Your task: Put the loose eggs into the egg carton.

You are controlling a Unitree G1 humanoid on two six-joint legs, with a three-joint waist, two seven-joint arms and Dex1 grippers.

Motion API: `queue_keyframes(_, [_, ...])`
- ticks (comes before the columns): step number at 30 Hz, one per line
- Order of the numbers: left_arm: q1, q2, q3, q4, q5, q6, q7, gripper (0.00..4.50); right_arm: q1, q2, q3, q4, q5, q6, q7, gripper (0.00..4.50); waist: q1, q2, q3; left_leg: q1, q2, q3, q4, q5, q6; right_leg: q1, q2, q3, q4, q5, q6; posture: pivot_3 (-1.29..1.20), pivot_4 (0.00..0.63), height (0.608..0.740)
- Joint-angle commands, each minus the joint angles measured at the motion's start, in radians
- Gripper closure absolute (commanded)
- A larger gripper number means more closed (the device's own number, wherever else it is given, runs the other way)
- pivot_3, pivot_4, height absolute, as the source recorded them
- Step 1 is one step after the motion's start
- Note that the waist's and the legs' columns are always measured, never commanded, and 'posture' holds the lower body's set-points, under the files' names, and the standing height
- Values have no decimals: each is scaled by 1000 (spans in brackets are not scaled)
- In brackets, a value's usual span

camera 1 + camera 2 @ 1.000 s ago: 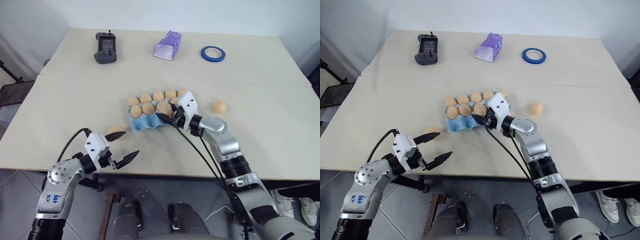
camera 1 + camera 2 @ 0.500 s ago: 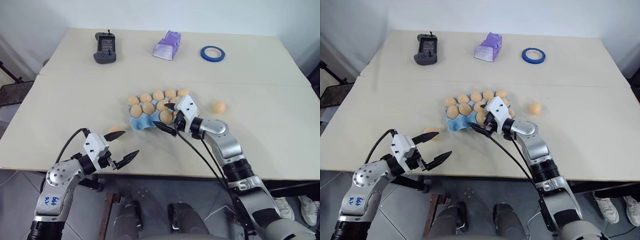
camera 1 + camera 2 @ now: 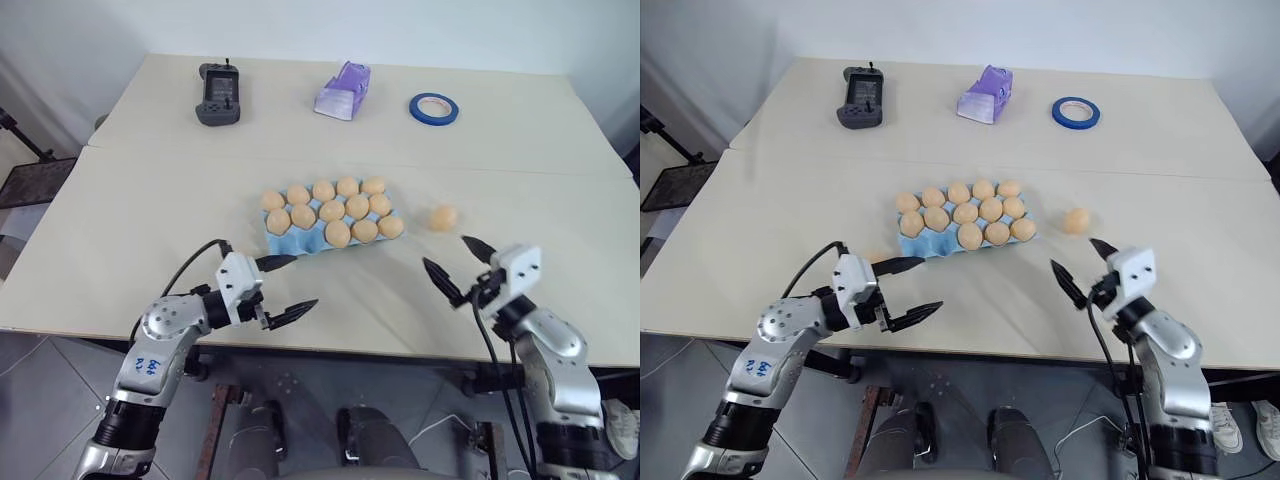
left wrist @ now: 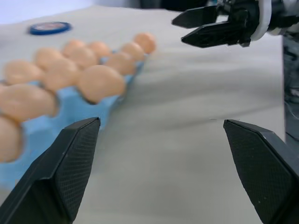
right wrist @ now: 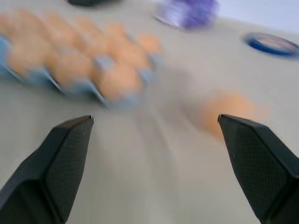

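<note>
The light-blue egg carton [image 3: 283, 243] lies mid-table and holds several tan eggs [image 3: 338, 232]; its front-left cups are bare. One loose egg [image 3: 443, 217] rests on the table to the carton's right, and it appears blurred in the right wrist view [image 5: 224, 112]. A second loose egg [image 3: 871, 256] peeks out just behind my left gripper. My left gripper [image 3: 305, 280] is open and empty, near the carton's front-left corner. My right gripper [image 3: 445, 250] is open and empty, just in front of the right-hand loose egg.
At the back of the table are a dark handheld controller [image 3: 218, 95], a lilac packet [image 3: 343, 90] and a blue tape roll [image 3: 433, 107]. The table's front edge [image 3: 380, 350] runs close under both grippers.
My right gripper opened over the carton, left an egg in a front cup, and swung back to the right. My left gripper moved right toward the carton. The camera shifted slightly.
</note>
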Motion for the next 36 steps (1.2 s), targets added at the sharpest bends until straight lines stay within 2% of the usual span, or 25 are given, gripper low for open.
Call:
queue_keyframes(1, [-59,-38,-33,42,22,-60,-15,0,18,21,-29,28,-24,-98,-65,24,-5,0,0,1,0,0,1,0,0,1,0,0,0,0,0,0,150,740])
queue_keyframes(5, [-110,-60,-43,87,41,-91,-16,0,0,38,-5,87,-38,-141,-91,24,-14,0,0,2,0,0,1,1,1,2,0,0,1,1,1,0,150,740])
queue_keyframes(11, [-106,-48,-11,87,24,-95,-18,0,-162,51,38,182,-41,-80,-135,24,-21,0,0,2,0,1,0,2,1,1,0,0,3,1,1,0,150,740])
queue_keyframes(16, [-56,-32,7,32,21,-76,4,0,-365,57,52,361,-47,-34,-169,24,-20,0,0,3,0,0,1,3,-1,1,0,1,4,1,1,0,150,740])
queue_keyframes(19, [-14,-23,23,-14,21,-60,29,0,-513,58,71,542,-86,-26,-213,24,-19,0,0,2,0,0,1,3,0,1,0,0,4,1,1,0,150,740])
queue_keyframes(27, [42,-6,50,-91,19,-29,68,0,-726,54,91,915,-144,-109,-279,24,-20,0,0,3,-1,1,0,4,0,0,0,1,4,1,1,0,150,740])
queue_keyframes(32, [56,6,78,-114,14,-18,89,0,-753,63,86,946,-124,-171,-242,1565,-21,0,0,3,-1,1,1,4,1,0,0,1,4,1,1,0,150,740])
queue_keyframes(36, [90,13,117,-134,4,-8,115,0,-727,81,97,836,-83,-215,-149,1565,-25,0,0,3,0,2,0,4,1,0,0,1,5,1,1,0,150,740])
